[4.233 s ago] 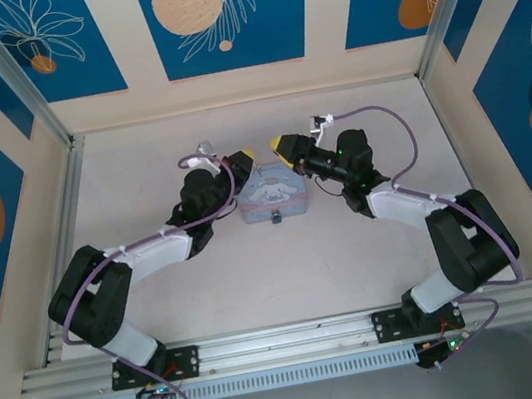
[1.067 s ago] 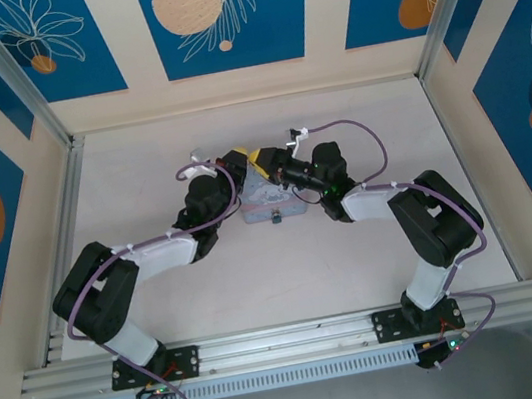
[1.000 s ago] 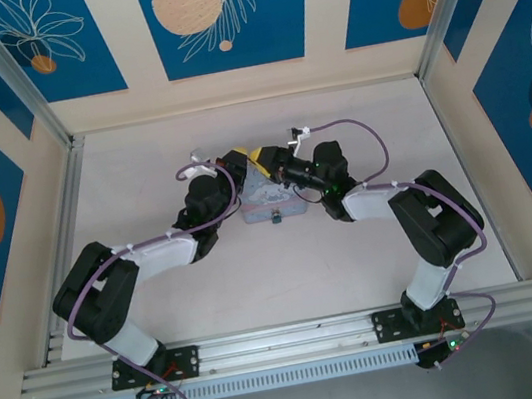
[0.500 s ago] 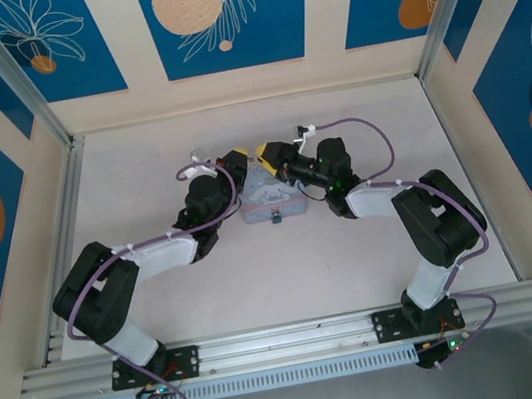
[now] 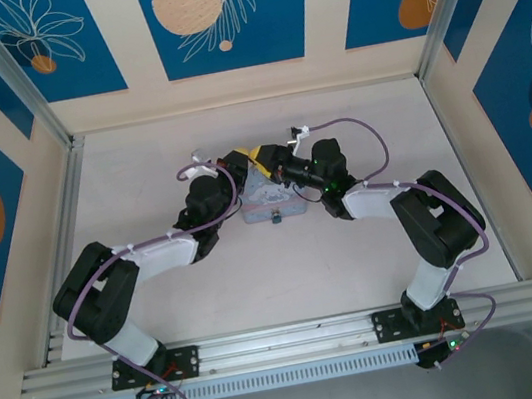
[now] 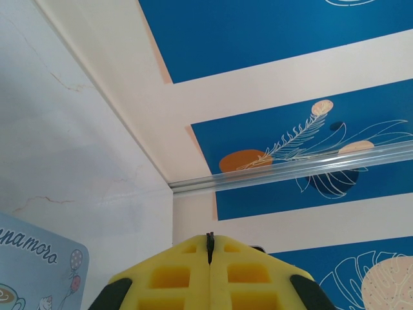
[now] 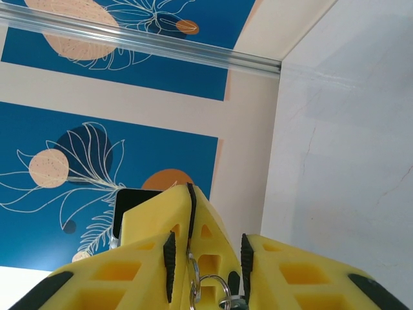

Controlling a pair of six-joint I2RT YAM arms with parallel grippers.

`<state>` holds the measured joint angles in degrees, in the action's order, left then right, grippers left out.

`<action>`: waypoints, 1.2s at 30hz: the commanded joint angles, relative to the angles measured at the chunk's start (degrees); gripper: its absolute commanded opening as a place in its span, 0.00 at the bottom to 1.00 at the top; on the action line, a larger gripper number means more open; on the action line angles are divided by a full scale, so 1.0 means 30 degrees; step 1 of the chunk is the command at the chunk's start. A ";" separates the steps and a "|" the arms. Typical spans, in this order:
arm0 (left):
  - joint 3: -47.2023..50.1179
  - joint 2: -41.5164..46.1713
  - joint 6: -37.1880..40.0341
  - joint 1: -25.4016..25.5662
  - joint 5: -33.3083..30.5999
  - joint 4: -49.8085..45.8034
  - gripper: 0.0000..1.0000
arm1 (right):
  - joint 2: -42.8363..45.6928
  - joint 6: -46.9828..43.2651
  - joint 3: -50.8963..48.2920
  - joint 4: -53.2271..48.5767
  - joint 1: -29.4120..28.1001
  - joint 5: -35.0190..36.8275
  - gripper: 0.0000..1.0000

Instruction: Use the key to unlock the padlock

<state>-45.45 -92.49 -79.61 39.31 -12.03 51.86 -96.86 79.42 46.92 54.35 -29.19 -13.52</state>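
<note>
Both arms reach over the tin box [image 5: 271, 197], and their yellow tips meet above its far edge.

The left gripper [image 6: 208, 258] has its fingers pressed together along a single seam, and a thin dark sliver [image 6: 208, 239] stands out of the top of that seam. In the left wrist view a corner of the box's printed lid lies below and to the left of the tip.

The right gripper [image 7: 207, 248] has its fingers parted, with the dark pads [image 7: 169, 258] facing each other across the gap. In that gap stands a closed yellow wedge — the left gripper's tip, as far as can be told. A dark strip is clamped at its seam, read here as the key [image 7: 192, 284], and a wire ring [image 7: 216, 279] hangs from it clear of both pads.

The padlock [image 5: 275, 220] — a small dark body — sits against the middle of the box's near side. It rests on the table [image 5: 356, 256], apart from both grippers.
</note>
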 commanded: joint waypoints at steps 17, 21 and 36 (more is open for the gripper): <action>-0.0376 -0.0222 0.0000 0.0357 -0.0071 0.0381 0.00 | -0.0075 -0.0355 -0.0036 0.0301 -0.0289 0.0163 0.27; -0.0348 -0.0167 0.0069 0.0345 -0.0206 0.0318 0.00 | -0.0028 -0.0299 -0.0254 0.0411 -0.0311 0.0167 0.27; -0.0316 -0.0098 0.0078 0.0351 -0.0354 0.0234 0.00 | 0.0016 -0.0243 -0.0759 0.0560 -0.0377 0.0287 0.24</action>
<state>-45.45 -92.77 -79.61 39.57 -12.12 51.37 -96.88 79.46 45.89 55.07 -29.78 -13.45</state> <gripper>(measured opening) 0.039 0.239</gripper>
